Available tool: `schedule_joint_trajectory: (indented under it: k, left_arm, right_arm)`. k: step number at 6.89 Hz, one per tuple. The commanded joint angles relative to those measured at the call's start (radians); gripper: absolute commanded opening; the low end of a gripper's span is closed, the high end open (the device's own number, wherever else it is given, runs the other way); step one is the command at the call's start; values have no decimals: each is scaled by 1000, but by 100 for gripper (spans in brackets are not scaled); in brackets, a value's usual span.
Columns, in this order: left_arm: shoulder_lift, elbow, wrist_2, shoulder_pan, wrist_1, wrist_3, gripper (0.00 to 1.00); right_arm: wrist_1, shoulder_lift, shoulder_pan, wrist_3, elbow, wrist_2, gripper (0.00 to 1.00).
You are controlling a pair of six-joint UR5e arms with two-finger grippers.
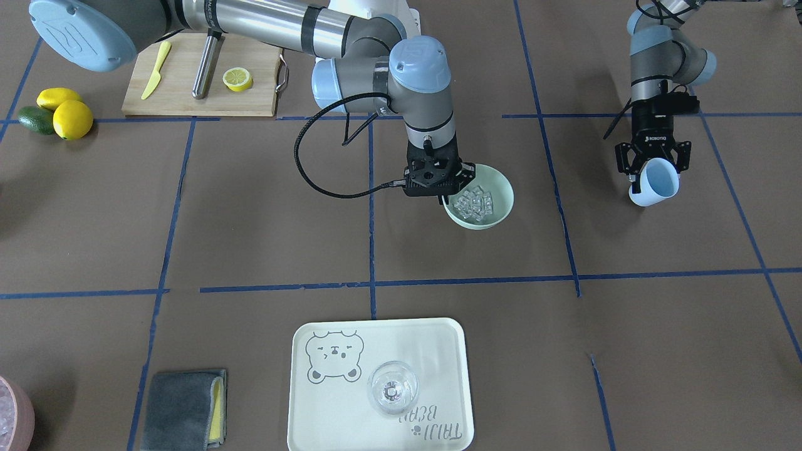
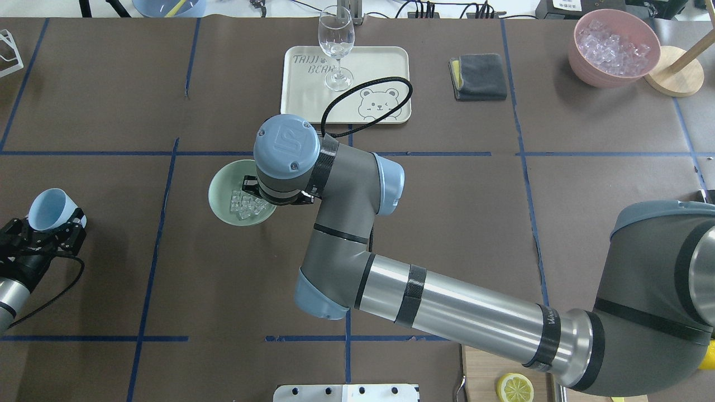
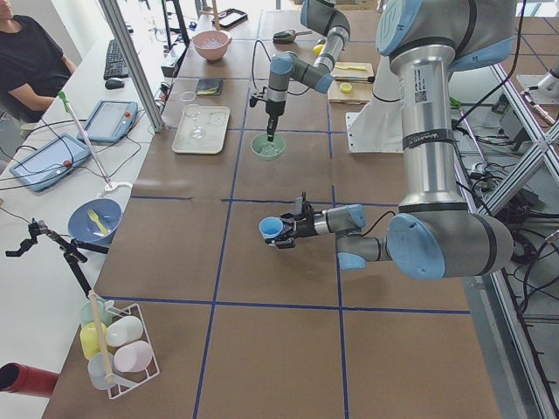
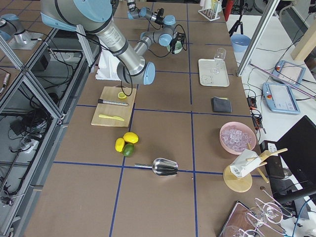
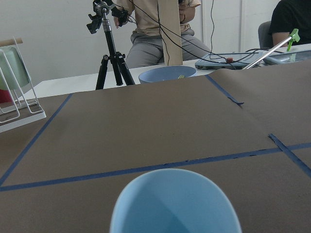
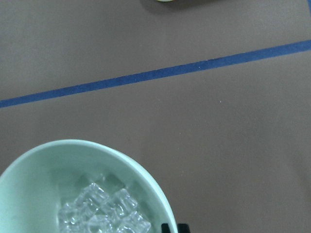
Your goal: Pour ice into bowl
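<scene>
Clear ice cubes [image 1: 474, 203] lie heaped in upright mint-green bowl [image 1: 501, 183].

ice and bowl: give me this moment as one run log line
ice: in bowl | right gripper: pinching bowl rim | left gripper: releasing light blue cup upright on table, apart from bowl

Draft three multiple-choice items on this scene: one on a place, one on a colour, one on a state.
1. Where is the ice?
A. in the cup
B. in the bowl
C. on the tray

2. What colour is the cup?
A. pink
B. yellow
C. light blue

3. How is the cup?
A. held tilted in the left gripper
B. upright on the table
C. upside down on the tray

Answers:
1 B: the clear cubes lie piled in the mint bowl.
2 C: its wall and inside show pale blue.
3 B: it stands on the table, mouth up, as the gripper opens.
</scene>
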Motion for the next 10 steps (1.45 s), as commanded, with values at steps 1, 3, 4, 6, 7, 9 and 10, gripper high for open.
schedule_joint_trajectory:
  k: [1, 3, 4, 6, 7, 9, 10]
  left_arm:
    - [1, 0, -1, -1, -2, -11, 100]
    - [1, -4, -7, -5, -2, -10, 100]
    - [3, -13, -27, -8, -10, -1, 100]
    - [15, -32, -32, -18, -12, 7, 100]
    - [17, -43, -32, -37, -12, 25, 100]
    - [23, -88, -72, -92, -12, 85, 100]
    - [23, -133, -113, -141, -12, 134, 100]
  right_arm:
    - [-2, -2, 7, 0, 18, 4, 0]
    - [-8, -69, 28, 0, 110, 55, 0]
    - [-8, -101, 30, -3, 142, 55, 0]
    - [-8, -103, 30, -3, 156, 56, 0]
    - [-8, -100, 28, -3, 165, 58, 0]
    - [-9, -114, 30, -3, 182, 58, 0]
    - [-9, -150, 37, -3, 228, 61, 0]
